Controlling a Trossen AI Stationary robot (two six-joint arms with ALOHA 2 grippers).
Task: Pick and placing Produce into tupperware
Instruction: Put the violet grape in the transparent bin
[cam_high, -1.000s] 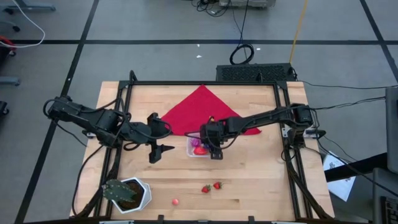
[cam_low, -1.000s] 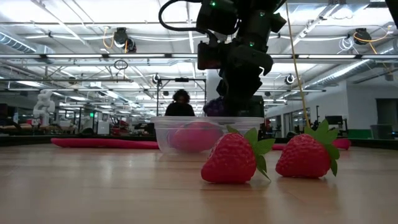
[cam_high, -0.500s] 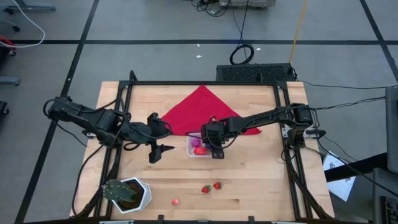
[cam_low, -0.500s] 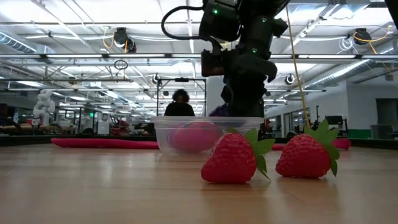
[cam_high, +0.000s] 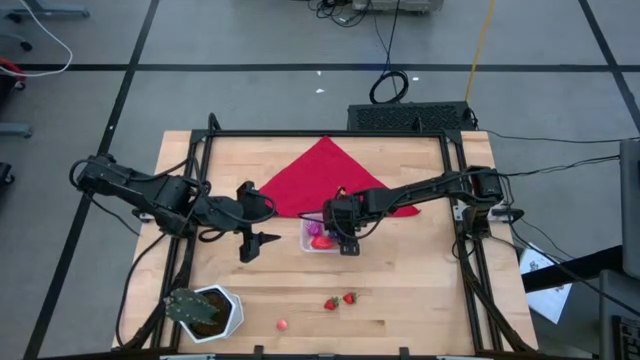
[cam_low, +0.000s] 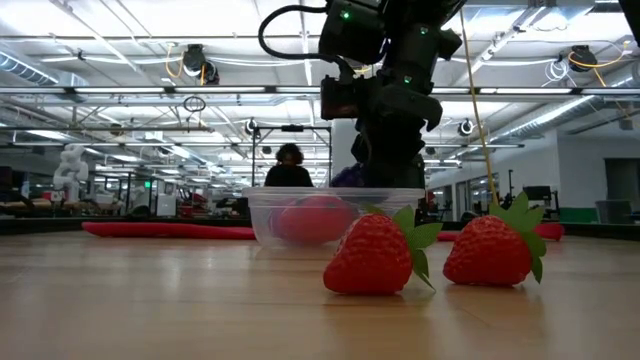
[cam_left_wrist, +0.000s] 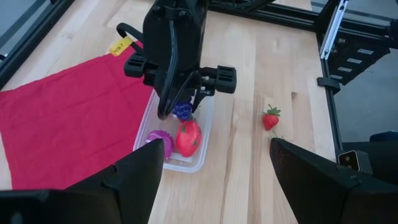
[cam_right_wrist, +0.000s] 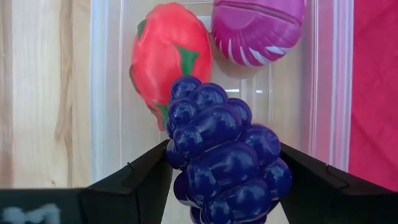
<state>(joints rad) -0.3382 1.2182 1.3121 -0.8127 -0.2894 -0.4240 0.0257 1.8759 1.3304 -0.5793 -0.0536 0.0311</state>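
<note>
— Wooden worktop (cam_high: 400, 290), a red cloth (cam_high: 320, 175) at the back, and the clear tupperware (cam_high: 318, 238) touching its near edge. Where is the produce?

— The right tool (cam_right_wrist: 224, 180) is clamped on a purple grape bunch (cam_right_wrist: 224, 149), fingers on either side, hanging right over the tub. A red fruit (cam_right_wrist: 168, 53) and a pink-purple piece (cam_right_wrist: 258, 22) already lie inside. Two strawberries (cam_high: 340, 299) and a small red ball (cam_high: 282, 324) sit well apart from the tub, toward the front edge.

— And the left tool (cam_high: 252, 243)?

— Waiting just beside the tub on its left, fingers spread, holding nothing.

— So how should the drop go?

— I'd bring the bunch down into the free end of the tub, clear of the two pieces, before letting go. Releasing from height could make it bounce off the red fruit or over the wall. Open the fingers only once the grapes sit below the rim, then lift straight up so the light tub isn't dragged.
</note>
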